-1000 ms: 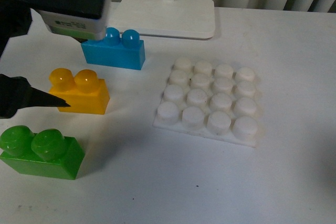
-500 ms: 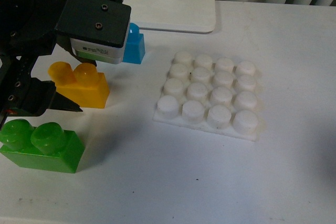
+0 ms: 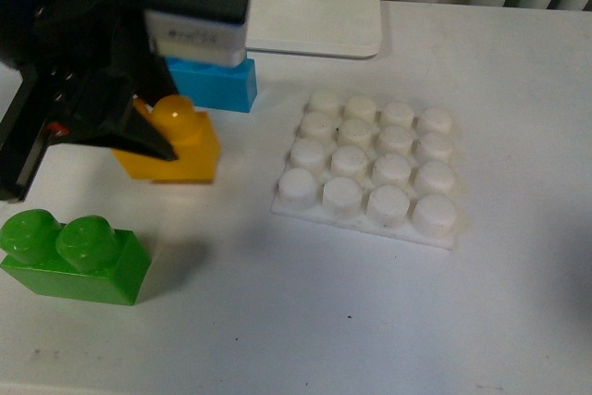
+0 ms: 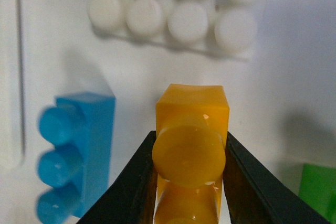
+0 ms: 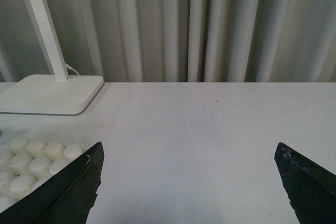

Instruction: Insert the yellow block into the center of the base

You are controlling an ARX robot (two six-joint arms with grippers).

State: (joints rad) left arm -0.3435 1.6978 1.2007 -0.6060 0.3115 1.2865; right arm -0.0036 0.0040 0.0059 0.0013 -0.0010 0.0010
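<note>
The yellow block (image 3: pixel 178 143) is clamped in the left tool (image 4: pixel 190 145). In the left wrist view the two dark fingers (image 4: pixel 137 177) press flat against its long sides, closed to the width of the brick, with the studs facing the camera. In the front view the block sits on the left part of the table (image 3: pixel 518 90), between the blue three-stud brick (image 3: pixel 218 86) behind it and the green two-stud brick (image 3: pixel 76 256) in front. It is near both and touches neither. It cannot be told for certain whether it is lifted clear of the table or only resting lightly on it.

The base (image 3: pixel 368 169) lies to the block's right, apart from it, and all sixteen of its studs are bare. The white lamp foot (image 3: pixel 314 20) stands further back.

The right tool (image 5: pixel 189 192) hangs over open table beside the base. Its fingers are spread wide and hold nothing.

By these signs the grasp is made and the carry is the step in hand; the insertion is not yet done. The next move calls for the block to be raised enough to clear the base's studs and taken across to the right. It then has to be squared over two of the base's studs, with its underside level, before it is pressed straight down. A tilted block would probably catch on a stud edge or push the light plate along the table.
</note>
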